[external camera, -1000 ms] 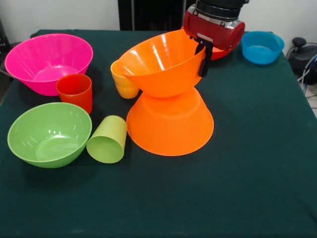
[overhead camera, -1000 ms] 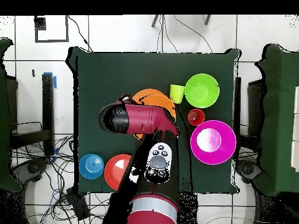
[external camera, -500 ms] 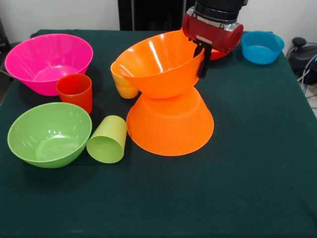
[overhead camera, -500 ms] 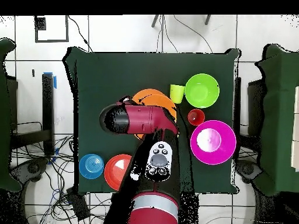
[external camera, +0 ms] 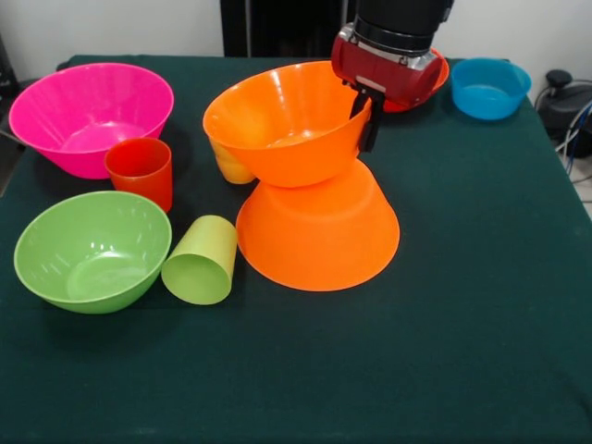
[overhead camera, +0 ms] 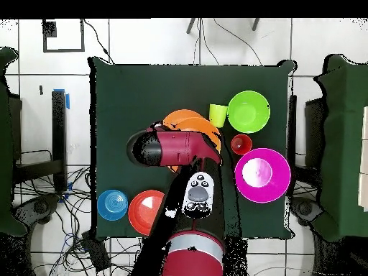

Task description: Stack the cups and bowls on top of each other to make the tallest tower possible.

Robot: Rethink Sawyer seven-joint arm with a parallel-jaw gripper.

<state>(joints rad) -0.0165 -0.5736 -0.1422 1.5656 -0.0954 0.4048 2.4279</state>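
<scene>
A large orange bowl (external camera: 319, 231) stands upside down at mid-table. A second large orange bowl (external camera: 287, 120) rests upright on its base, somewhat tilted. My gripper (external camera: 363, 116) is shut on this upper bowl's right rim, one finger inside and one outside. The arm hides most of both bowls in the overhead view (overhead camera: 188, 118). The pink bowl (external camera: 91, 116) and red-orange cup (external camera: 141, 171) stand at the left. The yellow-orange cup (external camera: 231, 166) is mostly hidden behind the upper bowl. The lime green cup (external camera: 201, 261) lies on its side. No magenta-red cup shows.
The lime green bowl (external camera: 92, 250) stands front left beside the lying cup. The small blue bowl (external camera: 490, 88) and the red-orange bowl (external camera: 435, 79) stand at the back right, behind my gripper. The dark green table (external camera: 462, 351) ends close beyond the blue bowl.
The upper orange bowl has tipped slightly closer to level and shifted a little left. My gripper moved slightly left with it, still holding the rim.
</scene>
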